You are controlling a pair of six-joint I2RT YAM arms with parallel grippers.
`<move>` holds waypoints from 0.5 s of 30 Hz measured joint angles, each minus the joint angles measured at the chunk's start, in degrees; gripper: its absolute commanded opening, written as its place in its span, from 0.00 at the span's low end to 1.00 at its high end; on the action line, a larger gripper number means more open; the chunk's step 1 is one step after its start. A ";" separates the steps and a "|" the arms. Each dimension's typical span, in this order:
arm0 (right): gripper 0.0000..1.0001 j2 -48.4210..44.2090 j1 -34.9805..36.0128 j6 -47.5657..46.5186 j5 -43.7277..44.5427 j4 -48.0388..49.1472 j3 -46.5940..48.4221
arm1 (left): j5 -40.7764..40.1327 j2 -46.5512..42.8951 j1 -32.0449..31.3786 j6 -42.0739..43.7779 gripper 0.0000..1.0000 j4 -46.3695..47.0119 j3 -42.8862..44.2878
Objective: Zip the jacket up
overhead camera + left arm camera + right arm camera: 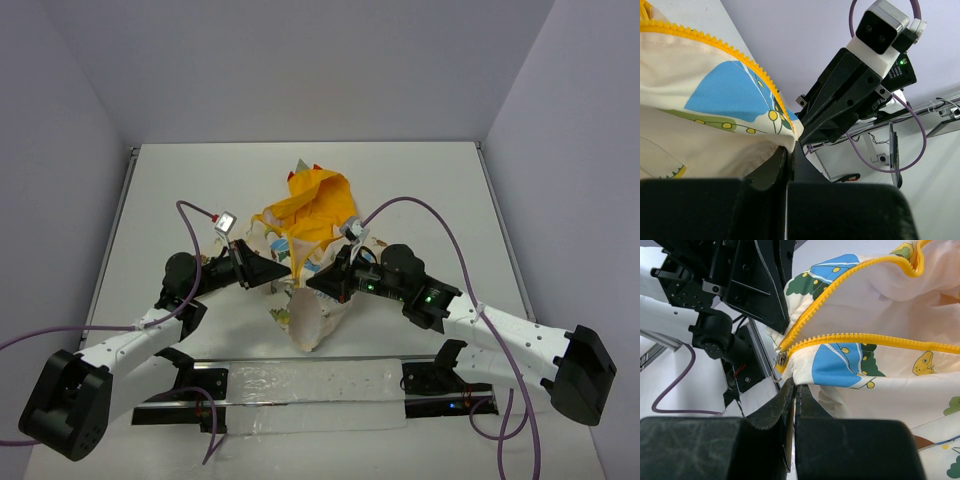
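Note:
The jacket (312, 318) hangs bunched up at mid-table, cream cartoon-print cloth below and yellow lining above. Both grippers meet at its near edge. My left gripper (284, 272) comes in from the left, its jaws shut on a cream corner of the jacket (715, 100) just under the yellow zipper teeth (720, 45). My right gripper (314, 283) comes in from the right, shut on the jacket's hem (805, 377) right below the metal zipper slider (782, 359). The slider sits at the low end of the two yellow zipper rows, which spread apart above it. Each wrist view shows the other gripper close by.
The white table (180, 190) is enclosed by pale walls on three sides. A clear plastic sheet (310, 385) covers the mounting rail between the arm bases. Purple cables (440, 225) loop off both wrists.

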 measured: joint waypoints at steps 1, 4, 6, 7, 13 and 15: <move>0.00 0.00 0.00 0.00 0.00 0.02 0.00 | -0.02 0.00 -0.02 0.00 0.00 0.02 -0.03; 0.00 0.00 0.00 0.01 0.00 0.04 0.00 | -0.12 0.00 -0.06 0.00 0.00 0.02 -0.13; 0.00 0.00 0.00 0.15 0.00 0.11 0.00 | -0.22 0.00 -0.06 0.00 0.00 0.02 -0.15; 0.00 0.00 0.00 0.17 -0.01 0.13 0.00 | -0.24 -0.01 -0.06 0.00 0.00 0.02 -0.16; 0.00 0.00 0.00 0.34 -0.02 0.13 0.00 | -0.41 -0.02 -0.19 0.00 0.00 0.02 -0.24; 0.00 -0.03 0.00 0.44 -0.02 0.15 0.00 | -0.58 -0.02 -0.19 0.00 0.00 0.01 -0.25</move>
